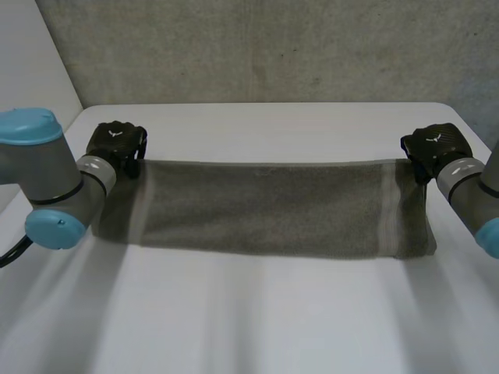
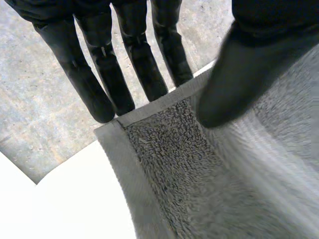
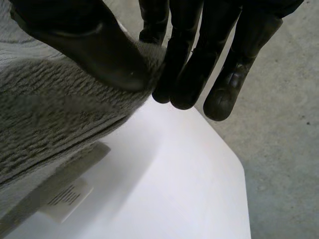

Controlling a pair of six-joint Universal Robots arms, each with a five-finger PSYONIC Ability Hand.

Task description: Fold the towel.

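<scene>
Across the middle of the white table [image 1: 257, 312], you are looking at the grey towel [image 1: 265, 206] stretching as one long band from hand to hand. Its far edge is running straight between them and its near edge is lying low by the tabletop. Your left hand [image 1: 117, 144] is holding the far left corner: in its wrist view the fingers [image 2: 99, 74] are reaching straight down behind the hem while the thumb [image 2: 234, 74] is pressing on the front of the pile — the corner is being pinched between them. Your right hand [image 1: 433, 148] is gripping the far right corner. There the thumb [image 3: 94, 50] is lying over the top of the cloth and the fingers [image 3: 189, 69], close together, are pressing against it from the other side, so the edge is clamped. Under that raised corner, a white label [image 3: 65, 196] is showing on a hem of the towel's lower part, down by the tabletop. A paler stripe is crossing the towel near its right end. Behind the table a grey wall [image 1: 257, 47] is standing, and the left wrist view is showing concrete floor [image 2: 40, 114] past the table's edge.
</scene>
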